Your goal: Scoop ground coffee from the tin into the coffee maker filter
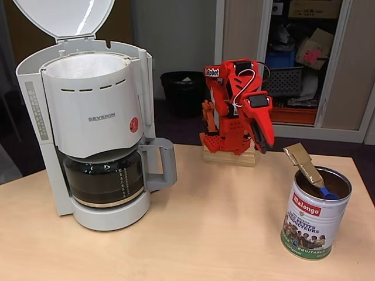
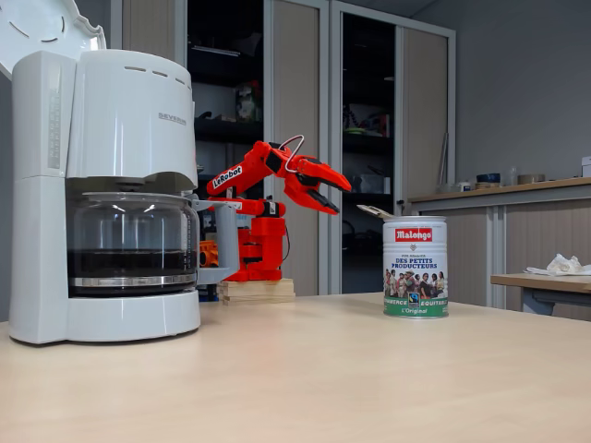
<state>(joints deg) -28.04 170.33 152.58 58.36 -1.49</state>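
The tin (image 1: 315, 218) stood nearest, one of its kind, open at the top on the table (image 1: 205, 234); its rear wall and base edge were partly lost to view from above, and in the low fixed view (image 2: 415, 268) its inside could not be seen at all. Inside it lay dark coffee (image 1: 334, 186), only part of the surface visible behind a scoop (image 1: 309, 170) whose blue bowl sat in the grounds and whose tape-wrapped handle leaned up and out over the tin's left rim. Left of the tin and a little farther back stood one coffee machine (image 1: 94, 117), its lid raised and cut off by the frame top. The filter (image 1: 87, 65) lined its basket as white paper; whether any grounds lay in it was hard to make out. The carafe (image 1: 105, 178) below held dark liquid. Farthest, behind the tin and to its left, one red arm (image 1: 234, 108) sat on a wooden block, its gripper (image 2: 325, 189) spread apart and holding nothing, hanging above and apart from the tin.
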